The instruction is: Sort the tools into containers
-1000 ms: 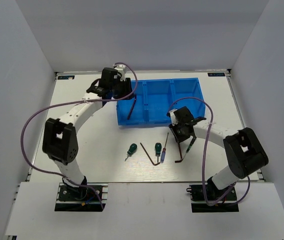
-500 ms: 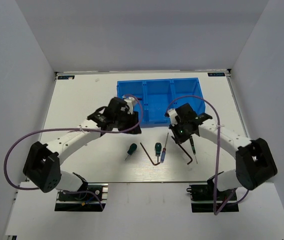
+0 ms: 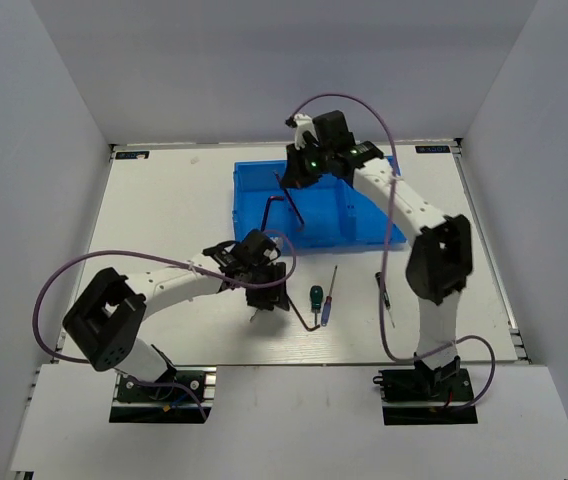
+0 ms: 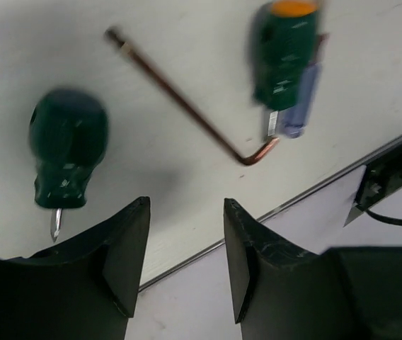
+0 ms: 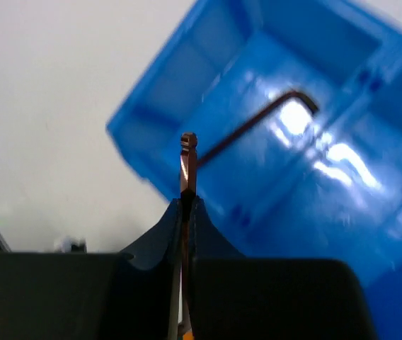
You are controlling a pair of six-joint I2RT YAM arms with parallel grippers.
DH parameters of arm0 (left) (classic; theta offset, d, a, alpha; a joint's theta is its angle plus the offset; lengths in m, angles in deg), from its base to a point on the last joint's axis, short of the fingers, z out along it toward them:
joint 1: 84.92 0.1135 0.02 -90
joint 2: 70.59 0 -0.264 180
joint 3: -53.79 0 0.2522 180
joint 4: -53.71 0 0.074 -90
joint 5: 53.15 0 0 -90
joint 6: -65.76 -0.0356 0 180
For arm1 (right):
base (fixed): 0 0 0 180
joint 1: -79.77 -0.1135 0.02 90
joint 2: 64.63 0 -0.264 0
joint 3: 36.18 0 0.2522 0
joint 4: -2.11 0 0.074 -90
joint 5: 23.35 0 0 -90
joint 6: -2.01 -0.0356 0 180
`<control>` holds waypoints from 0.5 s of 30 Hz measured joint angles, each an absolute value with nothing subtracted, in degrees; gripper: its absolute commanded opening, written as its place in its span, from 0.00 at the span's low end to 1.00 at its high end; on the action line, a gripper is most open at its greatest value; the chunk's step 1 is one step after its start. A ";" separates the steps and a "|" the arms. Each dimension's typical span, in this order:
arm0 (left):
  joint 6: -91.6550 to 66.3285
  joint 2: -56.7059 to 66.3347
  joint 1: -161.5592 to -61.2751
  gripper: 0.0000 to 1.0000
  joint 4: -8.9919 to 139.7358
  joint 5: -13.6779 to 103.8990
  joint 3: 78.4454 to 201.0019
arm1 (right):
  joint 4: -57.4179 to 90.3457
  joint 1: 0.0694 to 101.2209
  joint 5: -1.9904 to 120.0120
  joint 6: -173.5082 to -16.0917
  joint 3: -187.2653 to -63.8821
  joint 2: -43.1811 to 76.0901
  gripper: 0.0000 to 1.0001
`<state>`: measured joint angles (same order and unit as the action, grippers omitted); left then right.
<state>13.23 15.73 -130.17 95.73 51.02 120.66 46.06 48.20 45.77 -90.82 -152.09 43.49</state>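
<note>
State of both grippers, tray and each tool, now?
left gripper: open, empty
right gripper: shut on held hex key
held hex key: gripped above blue tray
tray hex key: lying in blue tray
near green screwdriver: on table, ungripped
far green screwdriver: on table
table hex key: on table
blue-handled screwdriver: on table
dark screwdriver: on table

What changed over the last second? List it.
Right gripper lifted a hex key off the table and carried it over the tray, still shut on it. Left gripper left the tray and came down open by a green screwdriver. The tray, blue screwdriver and second green screwdriver stayed put.
</note>
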 measured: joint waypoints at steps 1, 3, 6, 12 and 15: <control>14.78 15.43 -130.33 0.56 95.40 51.05 118.86 | 45.74 48.20 45.00 -92.83 -156.33 47.51 0.00; 17.76 15.05 -130.54 0.58 94.68 51.02 115.87 | 43.20 48.20 44.17 -96.72 -163.30 54.18 0.00; 21.25 14.99 -131.31 0.59 93.89 50.80 113.86 | 38.48 48.11 44.00 -101.20 -168.26 60.28 0.00; 24.33 17.00 -132.93 0.60 91.57 50.08 116.92 | 33.43 48.09 45.42 -105.18 -169.51 65.65 0.36; 25.27 20.50 -133.93 0.60 91.25 49.49 120.68 | 32.27 48.13 45.37 -105.77 -168.11 66.00 0.67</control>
<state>25.27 20.50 -133.93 91.25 49.49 120.68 32.27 48.13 45.37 -105.77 -168.11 66.00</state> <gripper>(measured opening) 0.601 0.600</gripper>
